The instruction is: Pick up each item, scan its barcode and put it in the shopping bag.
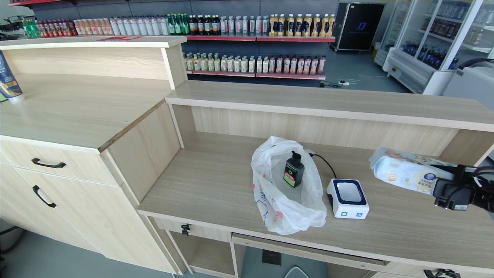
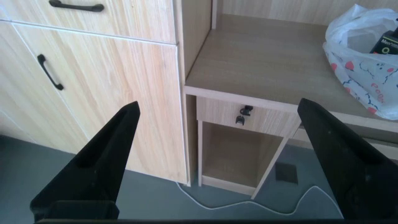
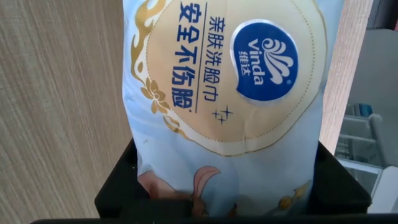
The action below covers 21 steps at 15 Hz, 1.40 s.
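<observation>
Pale-blue plastic wraps the tissue pack (image 1: 401,170), which is held above the desk (image 1: 216,185) with one end between the jaws of the right gripper (image 1: 449,195). From the right wrist view, the dark fingers (image 3: 118,186) sit against both sides of the pack. The gripper therefore looks clenched on it, and the pack appears to hang free rather than rest on the wood.

The scanner (image 1: 347,197) sits near this gripper, to its left, with its glass window facing up. Just beyond the scanner, farther to the gripper's left, the shopping bag (image 1: 270,200) slumps with its mouth open. A dark pump bottle (image 1: 294,170) stands inside it, so that item seems to be dealt with already.

The left gripper (image 2: 219,109) hangs released and empty, jaws spread wide. It is raised in front of the desk's edge and well apart from the right gripper and the pack.

The step in hand looks like the pick-up of the pack, with the grasp made and the lift already done. Next the pack should be carried left over the scanner window with its barcode turned down. No barcode is visible on the faces that show, so some wrist rotation may be needed. After that it goes on to the bag's mouth, where the standing bottle leaves limited room.
</observation>
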{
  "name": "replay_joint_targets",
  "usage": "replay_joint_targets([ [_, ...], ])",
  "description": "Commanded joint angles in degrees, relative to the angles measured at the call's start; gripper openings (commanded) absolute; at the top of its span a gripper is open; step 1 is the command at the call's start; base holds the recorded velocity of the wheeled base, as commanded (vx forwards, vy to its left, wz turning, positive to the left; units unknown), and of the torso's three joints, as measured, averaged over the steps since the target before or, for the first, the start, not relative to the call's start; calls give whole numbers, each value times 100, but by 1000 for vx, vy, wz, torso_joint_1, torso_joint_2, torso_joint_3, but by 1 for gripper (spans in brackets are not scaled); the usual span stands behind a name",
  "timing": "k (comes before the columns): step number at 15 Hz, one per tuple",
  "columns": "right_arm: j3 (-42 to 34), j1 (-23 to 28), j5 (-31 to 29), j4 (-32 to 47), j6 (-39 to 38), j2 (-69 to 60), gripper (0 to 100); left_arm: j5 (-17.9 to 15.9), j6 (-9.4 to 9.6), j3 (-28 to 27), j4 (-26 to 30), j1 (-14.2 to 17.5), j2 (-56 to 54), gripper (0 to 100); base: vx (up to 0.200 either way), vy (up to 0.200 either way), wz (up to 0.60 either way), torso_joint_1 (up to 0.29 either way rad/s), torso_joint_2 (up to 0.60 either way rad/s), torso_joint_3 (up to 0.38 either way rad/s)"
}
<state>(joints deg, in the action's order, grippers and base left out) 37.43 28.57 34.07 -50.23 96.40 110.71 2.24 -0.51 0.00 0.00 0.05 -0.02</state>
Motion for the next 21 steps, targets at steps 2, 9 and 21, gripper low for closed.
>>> replay_joint_targets([
  [2, -25, -54, 3, -5, 142, 73, 0, 4, -2, 0, 0, 4, 2, 100, 0, 0, 0, 0, 0, 0],
  [9, -77, -440, -6, -532, 370, 354, 0, 4, -2, 0, 0, 4, 2, 100, 0, 0, 0, 0, 0, 0],
  [21, -104, -924, -6, -1270, 318, 794, 0, -5, -2, 0, 0, 4, 2, 100, 0, 0, 0, 0, 0, 0],
])
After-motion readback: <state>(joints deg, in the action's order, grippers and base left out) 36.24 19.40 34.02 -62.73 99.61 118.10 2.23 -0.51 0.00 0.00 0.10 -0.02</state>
